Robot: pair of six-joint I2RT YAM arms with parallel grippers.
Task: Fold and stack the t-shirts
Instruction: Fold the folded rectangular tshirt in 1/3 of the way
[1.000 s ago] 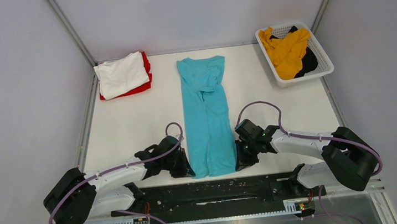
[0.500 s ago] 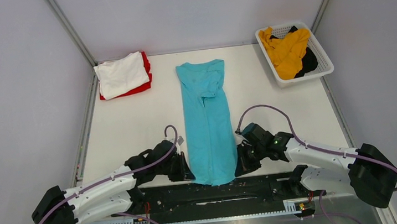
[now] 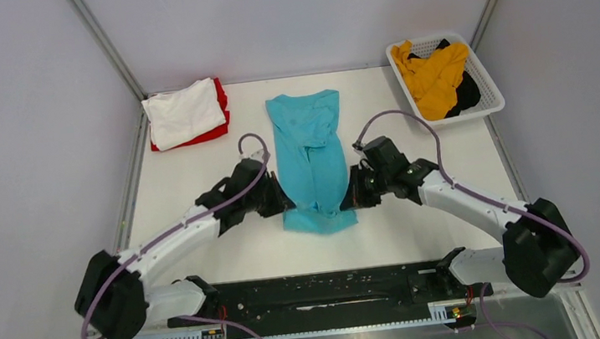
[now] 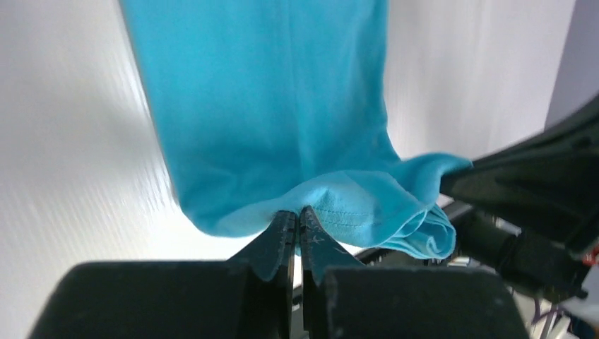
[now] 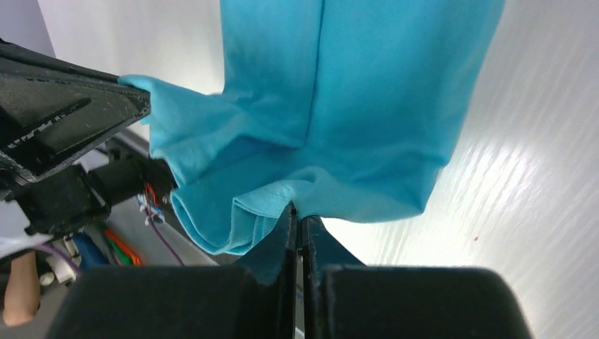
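Left gripper (image 4: 298,224) and right gripper (image 5: 297,215): I have both pinched fully closed on the near hem of the teal t-shirt (image 3: 308,143), one at each side, holding it above the white table (image 3: 198,189). The shirt's collar end lies flat at mid-table, between the folded white t-shirt (image 3: 183,112) and the mesh basket (image 3: 484,70).

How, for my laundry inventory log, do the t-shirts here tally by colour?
teal t-shirt: 1
white t-shirt: 1
red t-shirt: 1
mustard yellow t-shirt: 1
black t-shirt: 1
Total: 5
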